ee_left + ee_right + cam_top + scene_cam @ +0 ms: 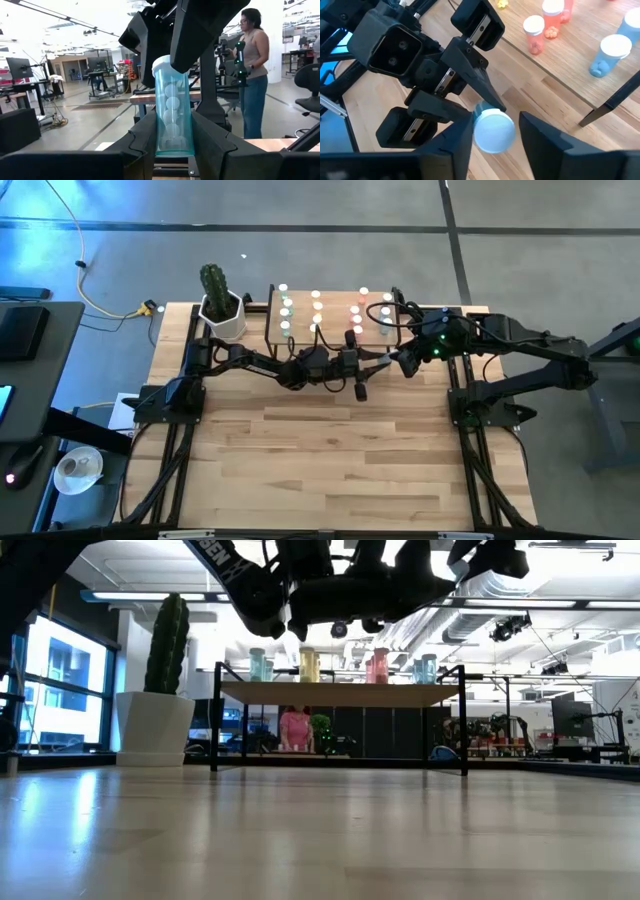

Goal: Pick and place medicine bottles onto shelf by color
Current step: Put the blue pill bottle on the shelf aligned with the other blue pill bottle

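Note:
My left gripper (pixel 173 145) is shut on a pale blue medicine bottle (pixel 172 115) with a white cap, held in the air in front of the shelf (pixel 335 292). My right gripper (pixel 495 135) is open, its two fingers on either side of that bottle's cap (pixel 493 131). In the high view the two grippers meet near the shelf's right front corner, left gripper (pixel 385 361) and right gripper (pixel 410 360). On the shelf (pixel 335 693) stand teal (pixel 260 665), yellow (pixel 310 664), pink (pixel 378 665) and pale blue (pixel 425 668) bottles on their bases. My left gripper pinches the bottle's lower body (pixel 172 142) between its two fingers (pixel 142 140). The fingers come about level from the table's left and lie along the bottle, whose cap end points away from them. The bottle is clear of the table. My right gripper: whether it touches the cap, I cannot tell.
A white pot with a cactus (pixel 222 305) stands left of the shelf. Pink bottles (pixel 535 32) and a pale blue one (pixel 607 55) stand on the shelf close behind the grippers. A person (pixel 252 65) stands in the room beyond the table.

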You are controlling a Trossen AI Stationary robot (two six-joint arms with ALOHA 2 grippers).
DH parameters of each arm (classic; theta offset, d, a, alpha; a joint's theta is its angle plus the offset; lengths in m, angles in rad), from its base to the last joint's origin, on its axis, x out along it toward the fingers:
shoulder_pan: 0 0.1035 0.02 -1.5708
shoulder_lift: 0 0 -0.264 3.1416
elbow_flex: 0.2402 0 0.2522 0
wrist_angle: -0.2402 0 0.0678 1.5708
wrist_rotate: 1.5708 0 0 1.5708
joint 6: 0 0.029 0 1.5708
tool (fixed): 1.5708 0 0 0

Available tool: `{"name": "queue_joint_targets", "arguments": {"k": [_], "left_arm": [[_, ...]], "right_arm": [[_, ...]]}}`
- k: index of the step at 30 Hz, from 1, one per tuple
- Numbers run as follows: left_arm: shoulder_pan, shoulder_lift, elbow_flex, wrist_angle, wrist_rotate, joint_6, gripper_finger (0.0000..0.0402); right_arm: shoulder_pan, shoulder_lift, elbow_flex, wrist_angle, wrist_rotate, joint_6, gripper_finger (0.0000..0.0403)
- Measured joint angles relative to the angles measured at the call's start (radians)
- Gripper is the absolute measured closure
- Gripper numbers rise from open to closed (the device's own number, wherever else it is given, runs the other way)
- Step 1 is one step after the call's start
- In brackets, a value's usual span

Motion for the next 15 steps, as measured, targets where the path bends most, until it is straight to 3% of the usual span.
{"name": "queue_joint_targets", "arguments": {"k": [6,15], "left_arm": [[0.000,0.000,0.000,-0.001,-0.028,0.027,0.0307],[0.000,0.000,0.000,-0.001,-0.048,0.036,0.0299]], "right_arm": [[0.000,0.000,0.000,0.004,-0.002,0.000,0.0291],[0.000,0.000,0.000,0.004,-0.002,0.000,0.0297]]}}
